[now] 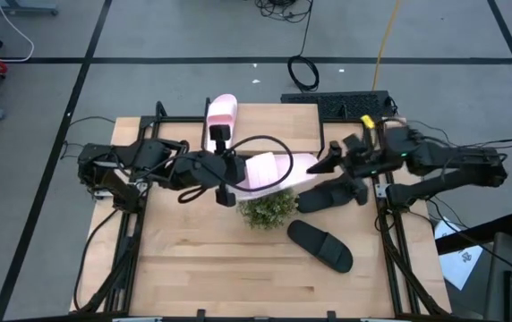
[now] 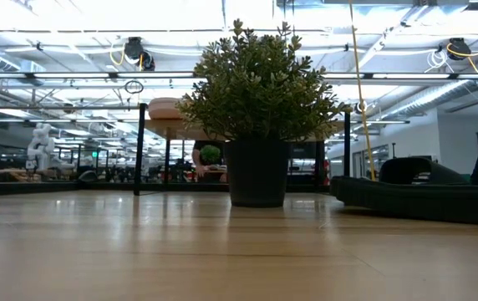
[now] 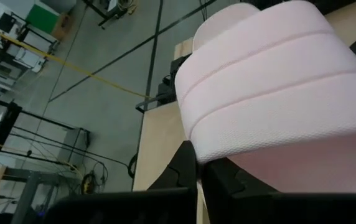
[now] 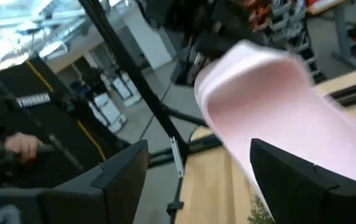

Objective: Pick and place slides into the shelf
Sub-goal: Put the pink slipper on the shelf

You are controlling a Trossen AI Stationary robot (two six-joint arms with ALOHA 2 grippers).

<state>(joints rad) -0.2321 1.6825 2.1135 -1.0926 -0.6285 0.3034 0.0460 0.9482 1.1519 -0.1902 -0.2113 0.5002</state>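
My left gripper (image 1: 227,190) is shut on a pale pink slide (image 1: 269,170), carried above the table just in front of the shelf (image 1: 274,121). Its wide ribbed strap (image 3: 271,81) fills the left wrist view. The second pink slide (image 1: 222,112) lies on the shelf's left end. My right gripper (image 1: 326,163) is open at the held slide's right end (image 4: 259,93). One black slide (image 1: 320,244) lies flat on the table. The other black slide (image 1: 332,195) lies below my right arm. My left gripper holds the pink slide by its left side edge, beside the strap's root (image 3: 196,146), pinched between the two fingers (image 3: 184,165). The fingers come slanting down from the table's left, across the slide. The slide is lifted clear and roughly level, reaching rightward over the plant. My right gripper stands with one finger (image 4: 290,180) close against the slide's end; I cannot tell whether it touches.
A round bushy green plant (image 1: 268,208) in a dark pot (image 2: 257,171) stands mid-table, right under the held slide. The shelf's thin black legs (image 2: 141,150) rise behind it. Bare wooden tabletop (image 1: 202,259) stretches along the near side. A keyboard (image 1: 337,103) lies beyond the far edge.
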